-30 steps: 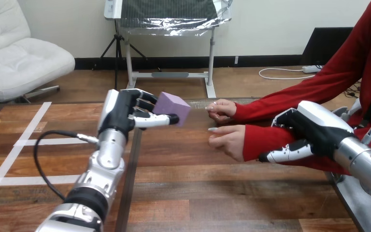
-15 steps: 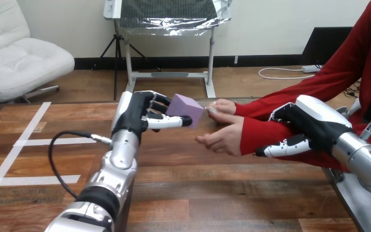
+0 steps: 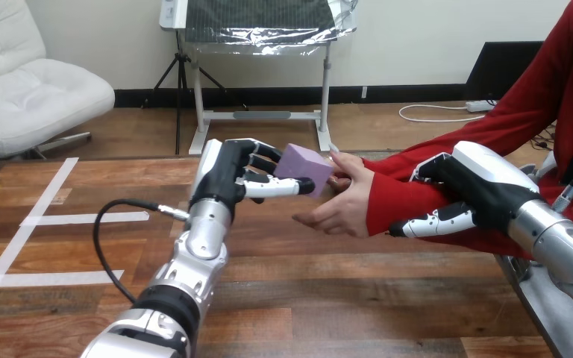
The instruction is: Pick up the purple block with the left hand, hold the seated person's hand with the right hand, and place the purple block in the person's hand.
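We find one purple block (image 3: 304, 168) pinched between the thumb and curled fingers of the left hand (image 3: 227, 175). It is above the table (image 3: 321, 291), just beside the person's nearer hand (image 3: 341, 207). A second hand (image 3: 347, 161) lies behind. The right hand (image 3: 477, 195) clasps the red-sleeved forearm (image 3: 410, 203) near the table's right edge. Bare wood lies open below.

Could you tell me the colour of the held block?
The block is purple; head view.
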`<state>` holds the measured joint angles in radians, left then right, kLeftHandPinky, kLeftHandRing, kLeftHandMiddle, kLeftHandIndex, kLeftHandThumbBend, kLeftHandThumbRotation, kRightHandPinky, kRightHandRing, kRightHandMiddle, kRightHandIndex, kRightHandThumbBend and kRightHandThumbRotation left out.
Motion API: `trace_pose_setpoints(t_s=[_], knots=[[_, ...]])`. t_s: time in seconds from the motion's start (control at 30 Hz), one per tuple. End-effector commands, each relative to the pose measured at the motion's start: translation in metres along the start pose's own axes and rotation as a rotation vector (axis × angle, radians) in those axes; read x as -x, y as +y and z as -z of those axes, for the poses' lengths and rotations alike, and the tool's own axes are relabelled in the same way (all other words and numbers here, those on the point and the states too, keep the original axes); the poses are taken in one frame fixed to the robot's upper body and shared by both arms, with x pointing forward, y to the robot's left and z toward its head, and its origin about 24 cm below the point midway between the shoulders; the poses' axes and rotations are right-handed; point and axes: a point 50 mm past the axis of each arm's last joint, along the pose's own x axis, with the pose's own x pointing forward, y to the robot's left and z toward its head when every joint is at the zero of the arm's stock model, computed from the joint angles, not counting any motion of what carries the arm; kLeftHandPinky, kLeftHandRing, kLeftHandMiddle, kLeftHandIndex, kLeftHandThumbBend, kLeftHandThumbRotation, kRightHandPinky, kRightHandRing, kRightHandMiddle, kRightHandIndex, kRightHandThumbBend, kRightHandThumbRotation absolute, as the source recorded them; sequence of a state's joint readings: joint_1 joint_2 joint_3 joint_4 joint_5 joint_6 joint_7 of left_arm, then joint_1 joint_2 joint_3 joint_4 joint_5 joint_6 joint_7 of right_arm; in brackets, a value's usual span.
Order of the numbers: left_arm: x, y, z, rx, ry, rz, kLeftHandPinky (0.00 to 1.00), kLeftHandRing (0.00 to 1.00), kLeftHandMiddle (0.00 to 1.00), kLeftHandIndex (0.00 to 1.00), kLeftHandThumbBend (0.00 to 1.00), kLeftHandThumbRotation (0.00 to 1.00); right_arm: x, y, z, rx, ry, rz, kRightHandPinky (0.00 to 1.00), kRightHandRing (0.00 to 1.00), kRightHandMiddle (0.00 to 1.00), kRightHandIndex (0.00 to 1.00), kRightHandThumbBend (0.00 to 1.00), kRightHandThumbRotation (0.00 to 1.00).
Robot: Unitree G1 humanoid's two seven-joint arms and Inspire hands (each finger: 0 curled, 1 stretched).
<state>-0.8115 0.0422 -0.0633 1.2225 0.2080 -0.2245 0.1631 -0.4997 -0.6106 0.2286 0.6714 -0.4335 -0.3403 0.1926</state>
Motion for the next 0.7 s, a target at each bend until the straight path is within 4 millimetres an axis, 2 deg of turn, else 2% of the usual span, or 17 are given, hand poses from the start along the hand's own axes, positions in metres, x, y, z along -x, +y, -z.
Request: trace_pose_setpoints(t_s=[0.0, 0.67], knots=[[-0.011, 0.001, -0.040, -0.033, -0.107, -0.004, 0.33, 0.40, 0.45, 0.48, 0.68, 0.00, -0.015, -0.023, -0.038, -0.019, -0.152, 0.098, 0.35, 0.40, 0.45, 0.47, 0.76, 0.40], [-0.010, -0.019, -0.049, 0.007, -0.107, 0.045, 0.33, 0.41, 0.45, 0.47, 0.70, 0.00, -0.018, -0.021, -0.041, -0.041, -0.162, 0.099, 0.34, 0.38, 0.44, 0.46, 0.77, 0.40]])
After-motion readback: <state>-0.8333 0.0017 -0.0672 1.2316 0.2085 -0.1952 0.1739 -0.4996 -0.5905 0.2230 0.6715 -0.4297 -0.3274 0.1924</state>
